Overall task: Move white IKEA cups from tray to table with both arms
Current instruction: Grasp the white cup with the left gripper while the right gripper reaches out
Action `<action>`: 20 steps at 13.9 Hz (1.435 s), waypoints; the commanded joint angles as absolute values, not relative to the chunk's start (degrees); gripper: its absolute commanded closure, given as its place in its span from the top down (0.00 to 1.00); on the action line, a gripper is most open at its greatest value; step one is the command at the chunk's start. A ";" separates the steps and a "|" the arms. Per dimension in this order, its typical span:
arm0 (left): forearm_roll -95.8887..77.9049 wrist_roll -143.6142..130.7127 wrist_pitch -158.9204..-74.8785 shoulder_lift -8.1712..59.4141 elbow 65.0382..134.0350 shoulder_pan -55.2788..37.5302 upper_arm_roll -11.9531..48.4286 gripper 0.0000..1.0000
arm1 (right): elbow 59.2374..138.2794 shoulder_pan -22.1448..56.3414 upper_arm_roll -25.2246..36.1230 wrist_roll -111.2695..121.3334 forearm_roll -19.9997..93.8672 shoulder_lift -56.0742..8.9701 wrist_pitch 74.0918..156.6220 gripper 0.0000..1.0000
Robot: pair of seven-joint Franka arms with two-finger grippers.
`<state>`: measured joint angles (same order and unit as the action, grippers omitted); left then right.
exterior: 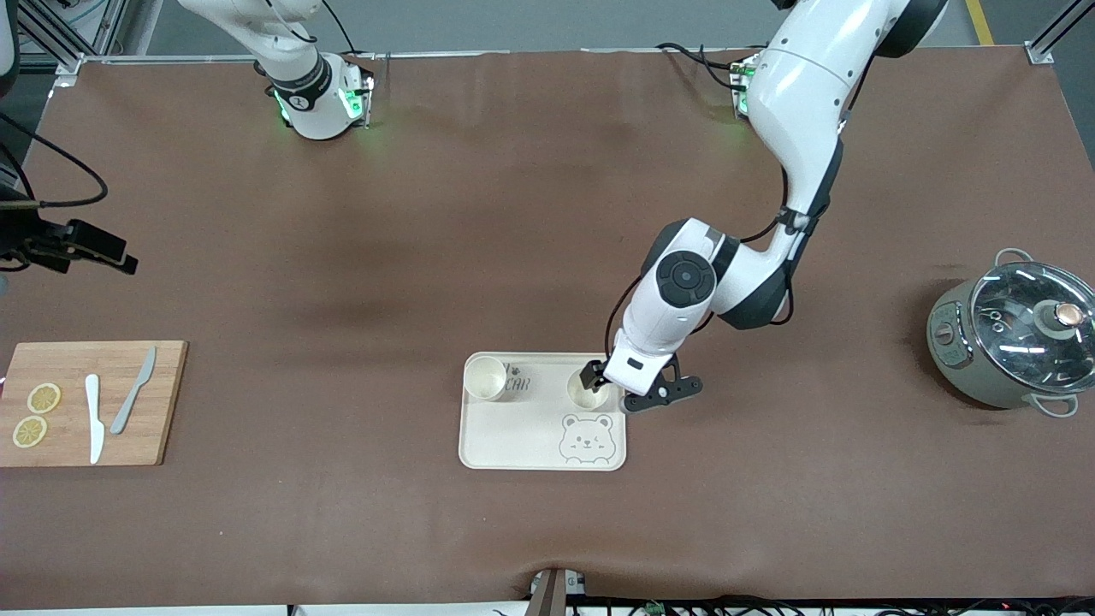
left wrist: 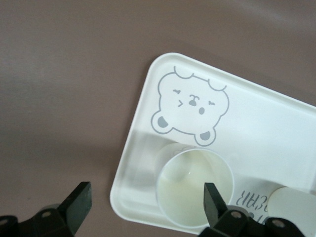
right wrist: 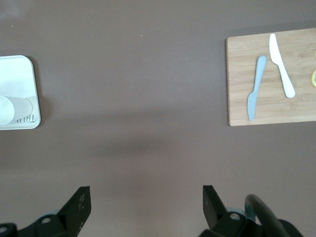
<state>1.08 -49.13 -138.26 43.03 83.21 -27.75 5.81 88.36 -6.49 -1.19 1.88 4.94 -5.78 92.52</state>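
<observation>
Two white IKEA cups stand upright on the cream bear-printed tray (exterior: 544,445), along its edge farther from the front camera. One cup (exterior: 485,377) is at the corner toward the right arm's end. The other cup (exterior: 585,392) is at the corner toward the left arm's end, and it also shows in the left wrist view (left wrist: 190,187). My left gripper (exterior: 600,379) is open just above this cup. In the left wrist view, the left gripper (left wrist: 145,205) has one finger over the cup and the other over the table off the tray. My right gripper (right wrist: 145,207) is open and empty, high over bare table, and is moving.
A wooden cutting board (exterior: 68,432) with a white knife (exterior: 94,419), a grey knife (exterior: 133,391) and lemon slices (exterior: 43,398) lies at the right arm's end. A grey pot with a glass lid (exterior: 1014,342) stands at the left arm's end.
</observation>
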 commanded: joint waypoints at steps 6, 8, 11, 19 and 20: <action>2.11 -49.39 -140.80 47.55 82.00 -29.00 5.54 0.35 | 85.78 -5.71 -1.41 2.46 5.18 -10.10 94.21 1.00; 2.11 -50.01 -140.80 47.55 82.00 -29.09 5.54 0.00 | 85.87 -5.28 -1.41 2.37 5.19 -11.50 96.23 1.00; 2.98 -49.92 -140.80 46.94 82.00 -29.53 5.10 0.00 | 85.87 -5.10 -1.41 2.37 5.54 -14.58 98.43 1.00; 2.99 -50.27 -137.12 40.79 82.00 -28.04 4.92 0.00 | 85.87 -0.71 -1.41 1.41 5.62 -27.58 114.94 1.00; 2.99 -50.36 -135.20 39.04 82.44 -27.86 4.92 0.00 | 85.87 0.25 -1.41 0.97 5.62 -29.08 116.70 1.00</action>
